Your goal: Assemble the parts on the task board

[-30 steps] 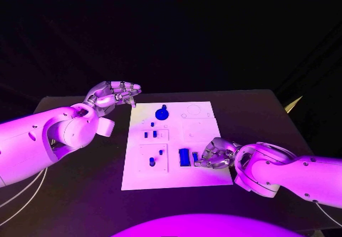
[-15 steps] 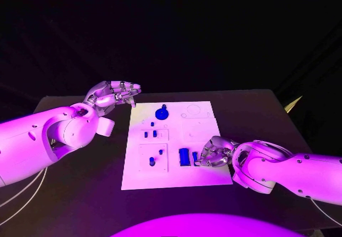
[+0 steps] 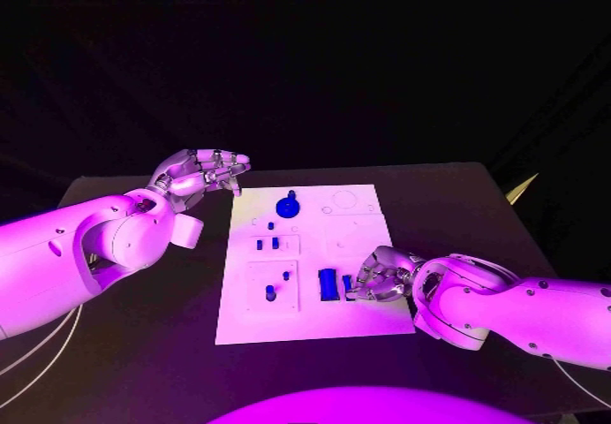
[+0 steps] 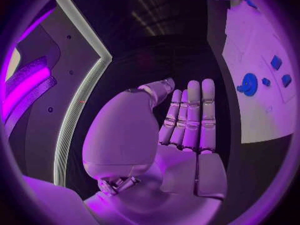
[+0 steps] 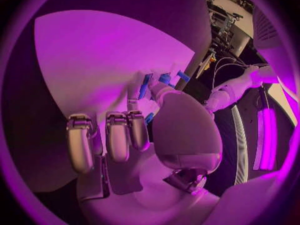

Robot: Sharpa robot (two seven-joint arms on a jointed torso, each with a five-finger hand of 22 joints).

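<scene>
The white task board (image 3: 359,237) lies in the middle of the black table. On it are a blue gear (image 3: 288,207) at the far end, two small blue pegs (image 3: 267,243), two small pieces (image 3: 276,284) in a near-left recess, and a blue block (image 3: 328,283). My right hand (image 3: 380,274) hovers over the board's near right part, its fingers curled. Its fingertips pinch a narrow blue part (image 3: 346,283) beside the block; a blue sliver (image 5: 150,117) shows between thumb and fingers. My left hand (image 3: 201,171) hovers off the board's far left corner and holds nothing (image 4: 187,125).
Bare black table (image 3: 153,336) runs along both long sides of the board. The table's far edge lies just beyond the board. The left wrist view takes in the gear (image 4: 249,84) and the pegs (image 4: 280,70) on the board (image 4: 250,40).
My right hand has kept its place at the narrow blue part. The left hand has kept its place; the whole view shifted a little.
</scene>
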